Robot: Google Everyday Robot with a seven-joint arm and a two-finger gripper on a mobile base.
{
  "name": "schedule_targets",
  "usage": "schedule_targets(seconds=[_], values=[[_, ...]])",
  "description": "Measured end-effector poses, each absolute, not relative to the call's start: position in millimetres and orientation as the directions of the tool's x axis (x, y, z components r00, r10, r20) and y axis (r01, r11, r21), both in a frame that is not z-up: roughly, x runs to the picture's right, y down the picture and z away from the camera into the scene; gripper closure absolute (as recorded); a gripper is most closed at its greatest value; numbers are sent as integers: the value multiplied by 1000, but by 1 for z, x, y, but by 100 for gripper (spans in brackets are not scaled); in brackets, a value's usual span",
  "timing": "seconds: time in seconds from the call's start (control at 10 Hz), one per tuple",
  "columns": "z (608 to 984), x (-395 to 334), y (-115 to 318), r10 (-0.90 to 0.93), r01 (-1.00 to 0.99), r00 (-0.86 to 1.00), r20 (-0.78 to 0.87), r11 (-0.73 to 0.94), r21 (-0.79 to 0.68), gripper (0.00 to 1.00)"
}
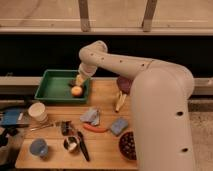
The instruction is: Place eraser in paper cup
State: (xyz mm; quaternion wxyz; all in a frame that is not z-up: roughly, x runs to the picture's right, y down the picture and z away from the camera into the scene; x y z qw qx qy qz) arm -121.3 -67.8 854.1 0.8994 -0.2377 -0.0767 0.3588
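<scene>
Green tray [50,86] beneath the gripper [80,80] holds an orange ball [76,91]; the dark block just left of the gripper seems the eraser [72,82]; its grip I cannot tell; paper cup [37,111] stands well apart, front-left.

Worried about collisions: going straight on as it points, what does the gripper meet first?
The gripper points down into the green tray; probably its floor, beside the orange ball. Depth unclear.

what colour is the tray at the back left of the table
Green tray, clearest in the camera view; the gripper sits over its right part.
</scene>
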Motion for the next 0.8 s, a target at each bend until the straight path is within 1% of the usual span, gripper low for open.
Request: schedule_targets(seconds=[0.2,0.4,0.8], values=[[871,-147,-72,635,-547,772,-1,664,-509,34],[886,-158,-74,598,-502,801,17,687,-526,34],[910,-173,-77,584,-483,811,31,699,-528,34]])
